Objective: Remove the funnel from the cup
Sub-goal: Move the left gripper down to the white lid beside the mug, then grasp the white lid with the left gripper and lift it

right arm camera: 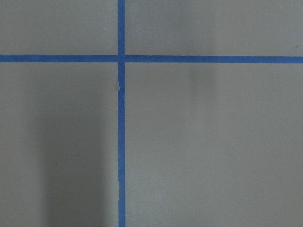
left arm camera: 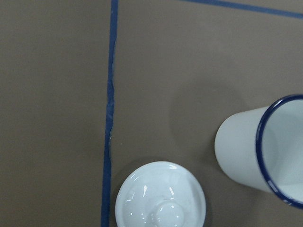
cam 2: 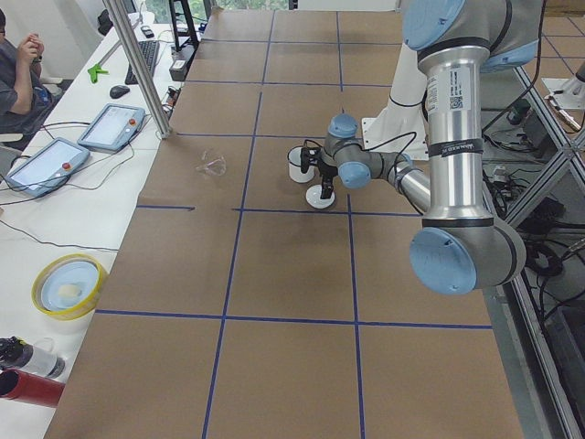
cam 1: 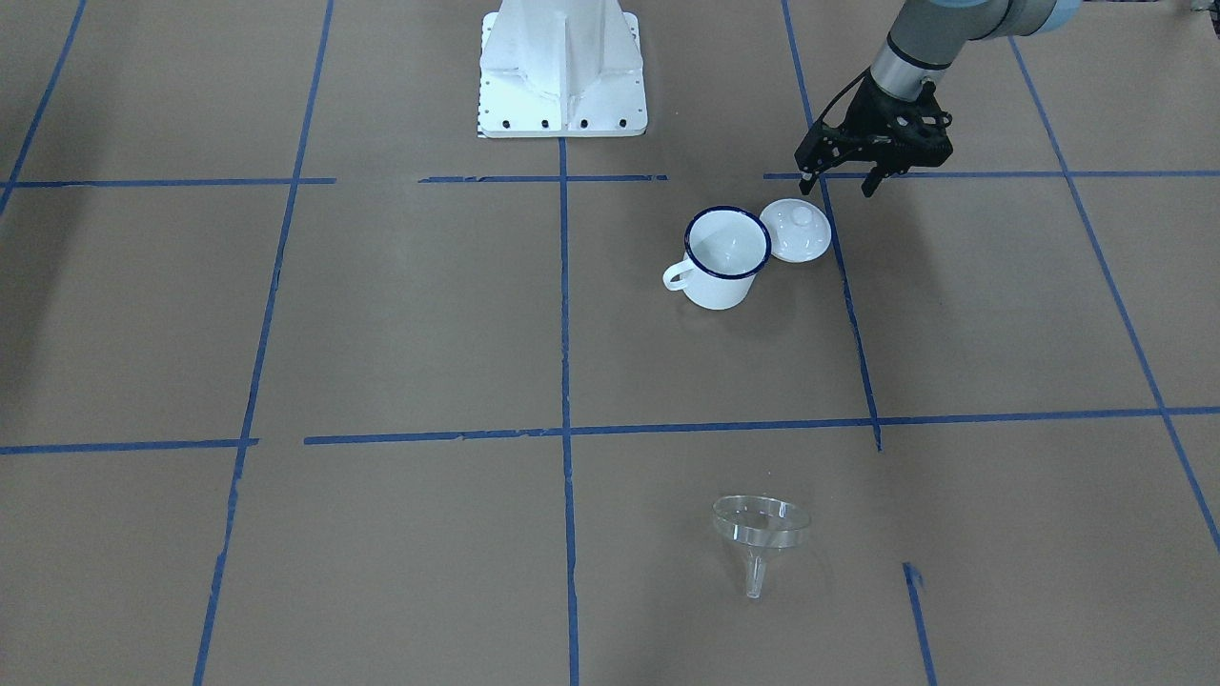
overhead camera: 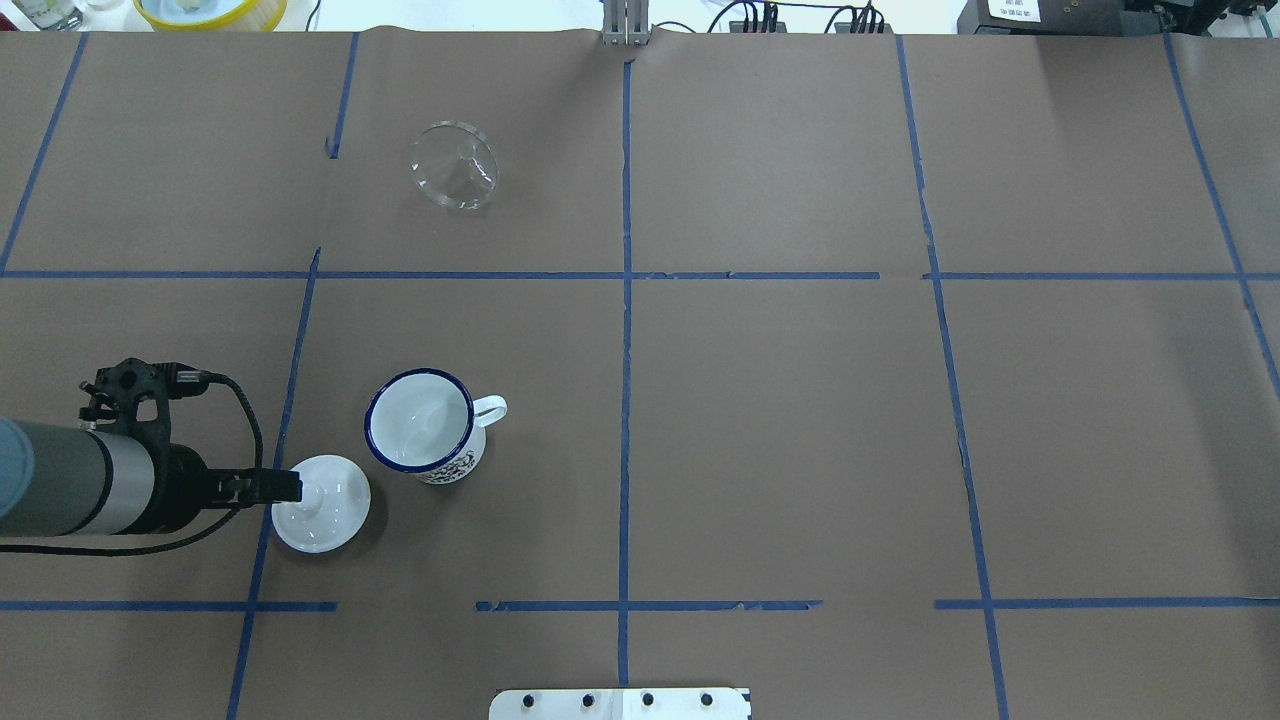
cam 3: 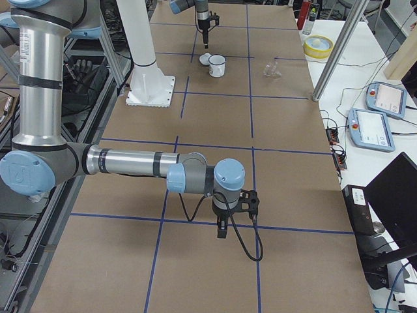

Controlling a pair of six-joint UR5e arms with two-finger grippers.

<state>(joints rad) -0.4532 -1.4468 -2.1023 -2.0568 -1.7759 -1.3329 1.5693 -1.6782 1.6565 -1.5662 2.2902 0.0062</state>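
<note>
On the brown table (cam 1: 381, 333) we judge the job still unfinished. The right gripper (cam 3: 221, 229) hangs over the paper far from the cup, and its fingers are apart, while the left gripper (cam 1: 837, 183) hovers with fingers spread and holding nothing, just above and beside the white lid (cam 1: 796, 230). The cup (cam 1: 726, 257) stands upright and empty right beside that lid, and the funnel (cam 1: 760, 529) lies tipped on the table, well apart from the cup, and we still have the lid to pick up.
</note>
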